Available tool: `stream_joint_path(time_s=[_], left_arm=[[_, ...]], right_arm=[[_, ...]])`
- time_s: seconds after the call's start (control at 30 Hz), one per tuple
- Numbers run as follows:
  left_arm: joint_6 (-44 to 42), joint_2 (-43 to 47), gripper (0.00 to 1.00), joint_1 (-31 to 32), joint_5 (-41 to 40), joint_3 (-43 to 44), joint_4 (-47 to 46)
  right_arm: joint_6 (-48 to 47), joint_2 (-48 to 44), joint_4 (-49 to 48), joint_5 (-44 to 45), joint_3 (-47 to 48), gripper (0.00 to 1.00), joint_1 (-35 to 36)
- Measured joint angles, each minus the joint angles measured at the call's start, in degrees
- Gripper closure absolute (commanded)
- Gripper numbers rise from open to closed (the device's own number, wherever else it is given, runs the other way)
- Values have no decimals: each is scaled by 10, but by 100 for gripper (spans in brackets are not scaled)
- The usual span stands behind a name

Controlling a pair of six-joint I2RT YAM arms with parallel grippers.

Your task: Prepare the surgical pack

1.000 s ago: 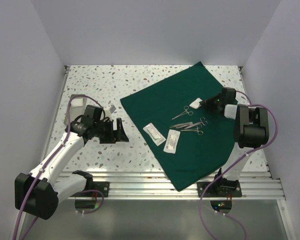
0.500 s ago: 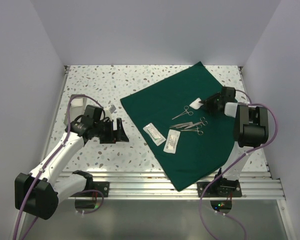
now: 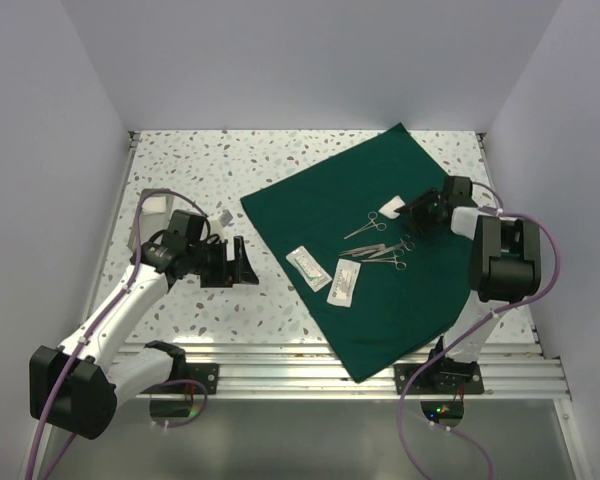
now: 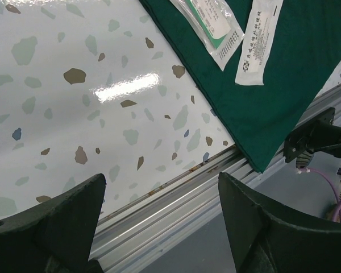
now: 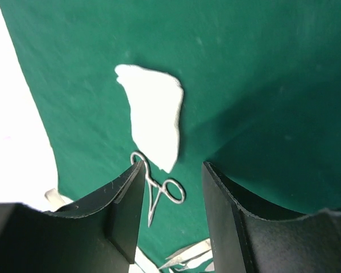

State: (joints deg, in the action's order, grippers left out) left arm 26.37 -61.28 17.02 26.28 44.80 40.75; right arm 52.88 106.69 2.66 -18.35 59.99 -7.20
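Two grippers, jaws apart: the left gripper point(image 4: 162, 187) over the tabletop's point(image 3: 200, 170) left side, the right gripper point(image 5: 173, 170) just above a white pad point(image 5: 153, 122) on the drape point(image 3: 380, 300), which spans the tabletop's right side, bearing instruments point(image 3: 385, 252) and packets point(image 3: 344, 282).

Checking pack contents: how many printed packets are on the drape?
2. One packet by the drape's left edge; second packet just right of it. None appears hidden.
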Motion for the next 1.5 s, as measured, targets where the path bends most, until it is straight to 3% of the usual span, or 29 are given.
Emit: stream_joint_path(time_s=[0.93, 1.13, 1.43, 1.5], left_arm=[[0, 0, 16, 0, 6, 0, 0], [0, 0, 16, 0, 5, 0, 0], [0, 0, 14, 0, 5, 0, 1], [0, 0, 12, 0, 5, 3, 2]], right_arm=[[120, 39, -141, -39, -37, 56, 16], [128, 44, -144, -36, -37, 65, 16], [137, 55, -146, -31, -38, 100, 17], [126, 55, -126, -31, -26, 100, 17]])
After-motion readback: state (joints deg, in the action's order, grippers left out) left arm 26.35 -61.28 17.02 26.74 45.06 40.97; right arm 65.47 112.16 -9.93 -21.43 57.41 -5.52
